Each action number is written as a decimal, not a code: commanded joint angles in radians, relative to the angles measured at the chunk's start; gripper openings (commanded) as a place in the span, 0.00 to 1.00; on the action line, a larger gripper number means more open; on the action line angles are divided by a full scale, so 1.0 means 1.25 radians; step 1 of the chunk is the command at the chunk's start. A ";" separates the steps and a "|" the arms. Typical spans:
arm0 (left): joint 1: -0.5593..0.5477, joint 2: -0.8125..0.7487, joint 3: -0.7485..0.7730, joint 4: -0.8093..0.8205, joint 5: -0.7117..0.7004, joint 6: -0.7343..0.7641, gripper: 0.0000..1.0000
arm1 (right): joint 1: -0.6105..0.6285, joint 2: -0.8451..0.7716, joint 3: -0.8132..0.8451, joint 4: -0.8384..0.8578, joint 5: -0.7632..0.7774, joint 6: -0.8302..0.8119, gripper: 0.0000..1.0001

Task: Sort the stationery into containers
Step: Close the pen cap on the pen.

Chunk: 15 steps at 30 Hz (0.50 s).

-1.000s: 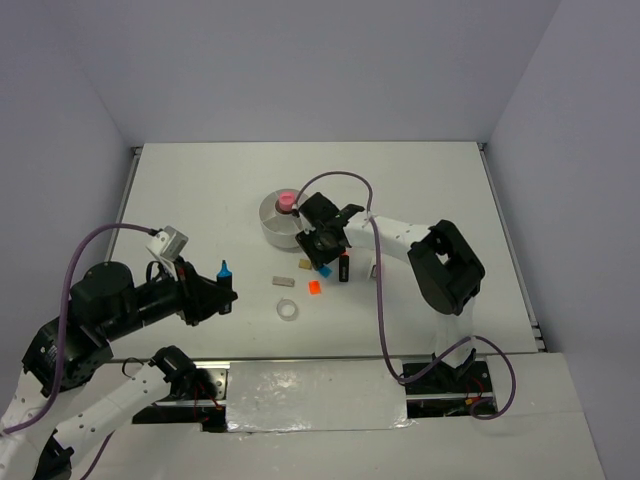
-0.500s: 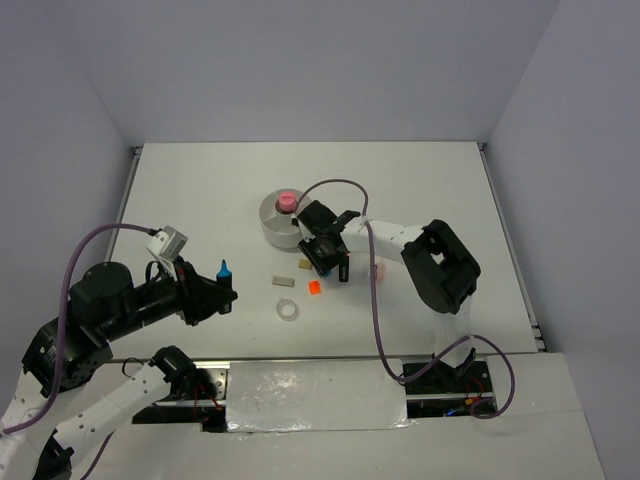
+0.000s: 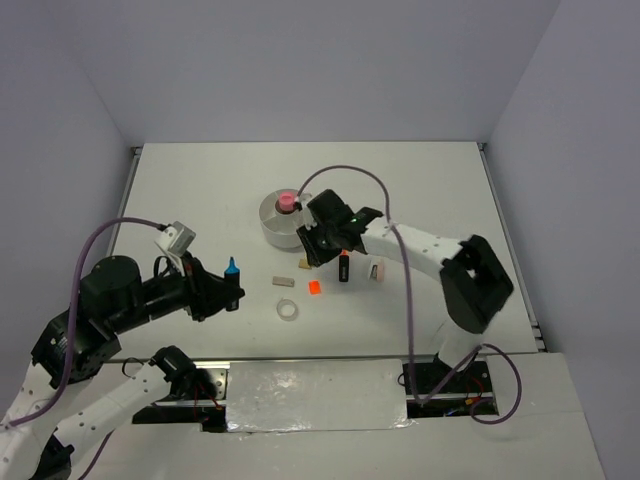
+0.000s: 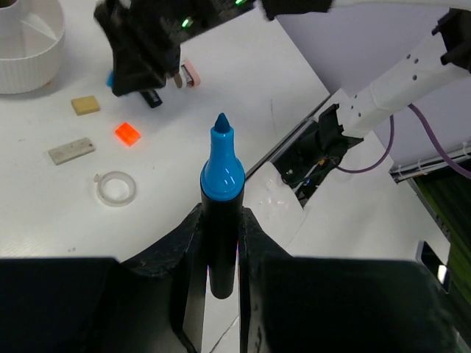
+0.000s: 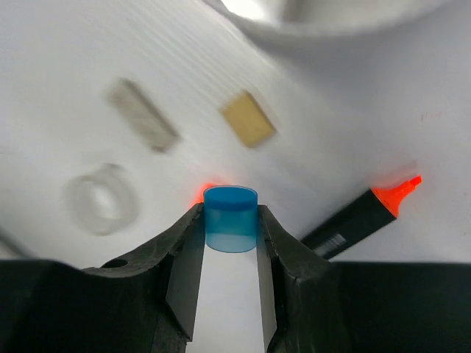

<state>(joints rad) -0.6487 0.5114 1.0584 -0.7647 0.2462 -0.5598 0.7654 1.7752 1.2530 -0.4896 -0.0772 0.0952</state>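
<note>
My left gripper [image 3: 222, 293] is shut on a black marker with a blue cap [image 3: 232, 268] and holds it off the table at the left; the cap points up in the left wrist view [image 4: 222, 158]. My right gripper [image 3: 316, 247] is shut on a small blue translucent piece [image 5: 230, 218], just right of the round white tub [image 3: 270, 226]. A pink tube [image 3: 287, 201] stands in the tub. On the table lie an orange-capped marker [image 3: 343, 268], a tan eraser [image 3: 303, 264], a long pale eraser [image 3: 283, 281], an orange square [image 3: 314, 288] and a clear tape ring [image 3: 288, 311].
A small pink and white thing with a metal part lies right of the orange marker. The loose items sit in a tight group between the tub and the near table edge. White walls enclose the table on three sides. The right arm's purple cable arcs over the tub.
My right arm has swung its elbow out to the right while its gripper stays near the tub holding the blue piece. My left gripper has shifted slightly right with the marker.
</note>
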 commanded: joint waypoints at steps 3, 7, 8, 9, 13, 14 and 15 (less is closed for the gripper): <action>0.000 0.041 -0.004 0.164 0.086 -0.047 0.00 | -0.022 -0.263 0.046 0.228 -0.218 0.146 0.20; 0.001 0.063 -0.009 0.340 0.206 -0.135 0.00 | -0.051 -0.407 0.016 0.478 -0.388 0.340 0.20; 0.000 0.067 -0.017 0.428 0.225 -0.153 0.00 | -0.062 -0.421 0.004 0.544 -0.420 0.386 0.20; 0.001 0.069 -0.024 0.477 0.245 -0.196 0.00 | -0.067 -0.431 -0.013 0.686 -0.447 0.433 0.20; 0.000 0.114 -0.004 0.525 0.249 -0.178 0.00 | -0.043 -0.427 0.125 0.523 -0.344 0.481 0.13; 0.001 0.121 0.019 0.464 0.202 -0.156 0.00 | -0.027 -0.414 0.172 0.450 -0.241 0.463 0.05; 0.000 0.132 0.035 0.422 0.159 -0.132 0.00 | -0.008 -0.407 0.213 0.319 -0.183 0.440 0.05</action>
<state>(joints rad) -0.6487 0.6441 1.0435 -0.2638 0.4938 -0.7467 0.7120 1.2301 1.3937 0.1135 -0.4625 0.6064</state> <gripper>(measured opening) 0.274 0.378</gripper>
